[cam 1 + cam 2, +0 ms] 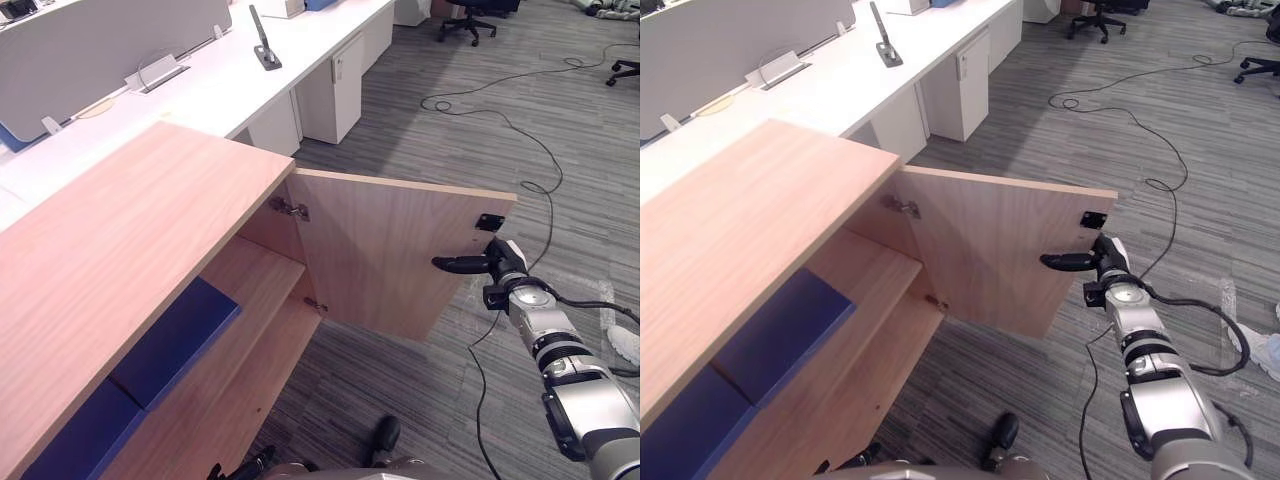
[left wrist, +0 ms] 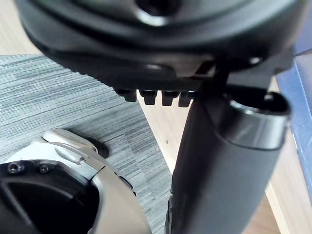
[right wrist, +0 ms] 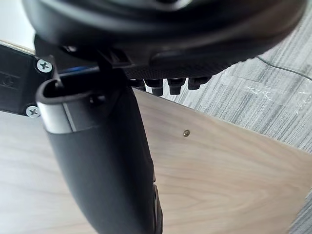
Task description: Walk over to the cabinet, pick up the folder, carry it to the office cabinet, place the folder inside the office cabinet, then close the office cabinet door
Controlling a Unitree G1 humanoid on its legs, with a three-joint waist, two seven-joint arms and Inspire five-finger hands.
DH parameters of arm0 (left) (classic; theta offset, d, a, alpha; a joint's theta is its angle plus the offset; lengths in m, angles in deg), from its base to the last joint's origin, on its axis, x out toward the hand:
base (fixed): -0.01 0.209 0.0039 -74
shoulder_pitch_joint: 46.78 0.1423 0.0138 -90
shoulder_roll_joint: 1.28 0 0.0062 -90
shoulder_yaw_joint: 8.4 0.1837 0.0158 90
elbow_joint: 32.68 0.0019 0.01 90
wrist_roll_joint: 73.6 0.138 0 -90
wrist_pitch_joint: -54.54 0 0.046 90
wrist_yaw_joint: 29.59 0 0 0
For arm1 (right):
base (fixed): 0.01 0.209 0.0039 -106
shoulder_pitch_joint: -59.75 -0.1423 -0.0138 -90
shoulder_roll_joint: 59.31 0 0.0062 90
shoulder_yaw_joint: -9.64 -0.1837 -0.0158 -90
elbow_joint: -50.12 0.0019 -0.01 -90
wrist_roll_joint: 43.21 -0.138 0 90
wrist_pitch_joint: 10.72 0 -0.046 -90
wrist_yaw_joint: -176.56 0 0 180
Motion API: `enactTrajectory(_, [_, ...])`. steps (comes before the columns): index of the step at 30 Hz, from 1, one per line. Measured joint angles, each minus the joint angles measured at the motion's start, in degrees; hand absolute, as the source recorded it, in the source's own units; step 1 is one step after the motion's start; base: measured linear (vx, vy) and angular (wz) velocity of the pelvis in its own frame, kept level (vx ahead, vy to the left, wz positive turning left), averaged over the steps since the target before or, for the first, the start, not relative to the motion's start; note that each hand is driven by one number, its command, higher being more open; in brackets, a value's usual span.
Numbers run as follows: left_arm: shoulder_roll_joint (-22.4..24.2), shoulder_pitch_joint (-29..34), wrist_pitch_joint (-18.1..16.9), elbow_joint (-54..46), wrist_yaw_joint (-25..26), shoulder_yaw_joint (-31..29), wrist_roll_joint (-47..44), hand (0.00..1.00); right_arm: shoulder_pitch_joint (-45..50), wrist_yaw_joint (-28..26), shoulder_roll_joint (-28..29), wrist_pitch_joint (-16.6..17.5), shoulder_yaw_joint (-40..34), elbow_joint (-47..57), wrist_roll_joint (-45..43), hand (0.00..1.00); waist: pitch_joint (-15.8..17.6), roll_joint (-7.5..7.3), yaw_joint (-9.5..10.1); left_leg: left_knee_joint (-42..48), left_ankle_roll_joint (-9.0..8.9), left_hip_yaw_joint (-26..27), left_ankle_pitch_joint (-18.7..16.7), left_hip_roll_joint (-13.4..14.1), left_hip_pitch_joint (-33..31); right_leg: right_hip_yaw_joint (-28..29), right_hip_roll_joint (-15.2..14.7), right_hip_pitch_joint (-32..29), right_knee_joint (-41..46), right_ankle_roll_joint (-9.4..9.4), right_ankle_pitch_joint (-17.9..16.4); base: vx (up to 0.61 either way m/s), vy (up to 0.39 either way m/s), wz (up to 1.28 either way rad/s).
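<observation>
Grey carpet (image 1: 560,100) is seen across an office floor, with a wooden cabinet (image 1: 120,230) in the foreground. The folder (image 1: 175,340), blue and flat, is lying on the cabinet's upper shelf, partly overlapping a second blue folder (image 1: 80,440) further along the same shelf. Neither folder is touched by a hand.

The door (image 1: 390,250) is swung wide open, hung on a metal hinge (image 1: 290,208) at the cabinet's side. A small black plate (image 1: 489,222) is screwed to the inner face near the free edge.

The right hand (image 1: 503,262) is placed at that free edge, just below the plate. Its thumb (image 1: 458,264) is laid out straight along the door's inner face. Whether the rest of the hand is open or closed on the edge cannot be told.

The left hand (image 2: 161,48) is shown in its wrist view, low beside the cabinet and above the carpet, with a blue folder's edge at the side. How it is held, open or closed, cannot be told.

Behind the cabinet, a long white desk (image 1: 200,90) is set with a grey divider (image 1: 100,50), and a white drawer unit (image 1: 335,85) is tucked beneath. A black chair (image 1: 470,15) is seen well apart, across the room.
</observation>
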Motion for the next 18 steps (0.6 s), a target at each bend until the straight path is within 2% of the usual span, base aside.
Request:
enactTrajectory(3, [-0.02,0.66,-0.01,0.0,-0.25,-0.05,0.05,1.0,0.72,-2.93,-3.25,-0.19,6.22,5.09,-0.15,1.0,0.01,-0.03,-0.34,0.64,-1.01,0.2,-0.63,0.99,0.01,0.93,1.51,-0.14,0.01,-0.88,-0.73,0.05,-0.075,-0.22])
enactTrajectory(7, [0.0,1.49,-0.08,0.27,-1.54,-0.6,0.13,1.0,4.72,-8.94,-11.92,-0.33,16.07,19.96,-1.78,1.0,-0.01,-0.14,-1.39,0.65,-2.13,0.3,-1.34,2.88,0.49,2.16,4.2,-0.22,0.04,-2.04,-2.02,0.13,-0.104,-0.22])
enactTrajectory(9, [0.1,1.8,-0.12,0.41,-2.02,-1.65,0.23,1.0,6.56,-11.92,-14.95,-0.33,18.71,26.56,-1.74,1.0,-0.2,-0.48,-1.49,0.68,-2.34,0.3,-1.55,3.88,0.95,3.37,5.61,-0.25,0.14,-2.59,-2.5,0.2,-0.103,-0.43])
enactTrajectory(11, [0.14,1.85,-0.18,1.05,-2.41,-3.78,0.39,1.0,9.0,-15.01,-18.09,-0.32,22.67,35.48,-1.81,1.0,-0.75,-1.45,-1.48,1.13,-2.25,0.3,-2.19,4.96,1.61,5.32,7.32,-0.26,0.25,-3.37,-3.13,0.18,-0.081,-0.5])
enactTrajectory(13, [0.11,1.79,-0.18,1.57,-2.57,-5.33,1.35,1.0,9.96,-17.53,-20.35,-0.31,26.26,41.04,-1.85,1.0,-1.3,-2.68,-1.49,1.87,-2.56,0.4,-2.5,4.72,1.57,6.62,7.78,-0.27,0.09,-3.63,-3.65,0.16,-0.075,-0.47])
enactTrajectory(14, [0.61,1.7,-0.17,2.19,-2.62,-6.8,2.56,1.0,10.9,-20.83,-22.13,-0.16,30.19,46.02,-1.87,1.0,-2.2,-1.78,-0.77,1.46,-2.33,0.3,-2.43,5.54,0.47,4.33,7.6,-1.99,4.66,-0.19,-9.4,0.1,-0.04,-0.48])
enactTrajectory(15, [1.29,1.93,-0.44,1.94,-2.67,-6.95,2.61,1.0,11.2,-21.85,-23.68,0.08,31.52,48.14,-1.9,1.0,-3.02,-0.74,-0.62,1.96,-2.11,0.46,-2.3,7.23,-0.62,3.57,6.65,-4.75,12.26,-2.04,-12.35,0.1,0.04,-0.26])
enactTrajectory(16, [1.29,2.1,-1.21,2.02,-2.84,-7.67,2.65,1.0,11.25,-24.09,-25.55,1.6,33.91,50.79,-1.94,1.0,-3.03,-1.56,-1.17,4.88,-5.35,0.14,-3.77,6.88,-1.43,8.01,3.88,-7.6,21.01,-4.94,-16.37,0.05,0.049,0.03])
enactTrajectory(18, [0.72,1.15,-0.64,4.31,-2.89,-9.27,3.77,1.0,12.17,-28.77,-24.05,2.47,40.88,53.46,-1.87,1.0,-4.91,-2.34,-1.07,3.4,-4.19,0.21,-3.41,6.98,-1.23,7.08,5.1,-4.78,17.24,-4.92,-14.93,0.08,-0.126,0.27])
